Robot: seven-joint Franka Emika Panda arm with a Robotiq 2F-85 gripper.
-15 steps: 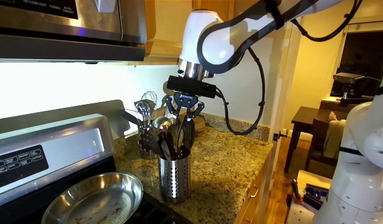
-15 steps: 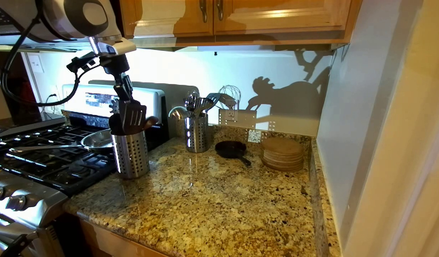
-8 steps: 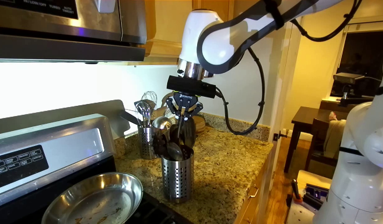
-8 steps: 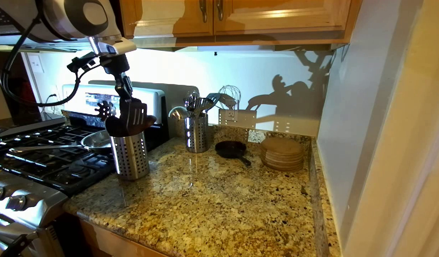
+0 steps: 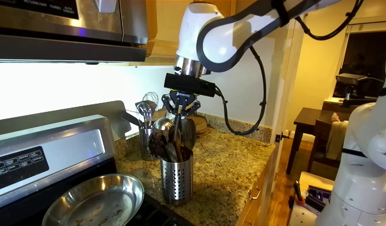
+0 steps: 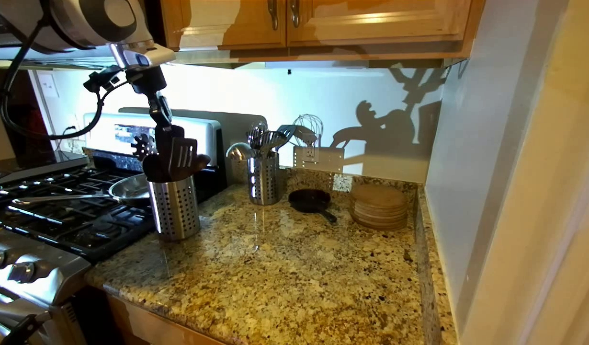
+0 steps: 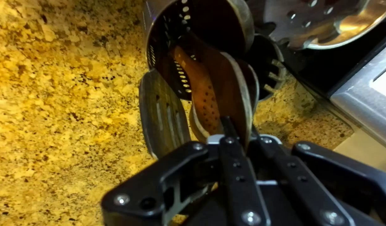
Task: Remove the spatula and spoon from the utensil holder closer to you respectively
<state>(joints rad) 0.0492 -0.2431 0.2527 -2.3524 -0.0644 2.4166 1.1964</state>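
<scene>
The utensil holder, a perforated silver cylinder, stands upright on the counter beside the stove, packed with dark utensils. My gripper is above it, pointing down. In the wrist view its fingers are shut on the broad flat head of a dark brown utensil, seen edge-on, which looks like the spatula. Its lower end is still inside the holder. A slotted turner stands beside it. A dark rounded head, perhaps the spoon, leans at the rim; I cannot tell for sure.
Another holder with silver utensils stands farther back. A steel pan sits on the stove. A small black skillet and a stack of round wooden boards are on the counter. A microwave and cabinets hang above.
My fingers have closed on the flat utensil head. The gripper has then moved slightly up and toward the stove. The utensils in the holder have turned and shifted, and the holder has shifted slightly.
</scene>
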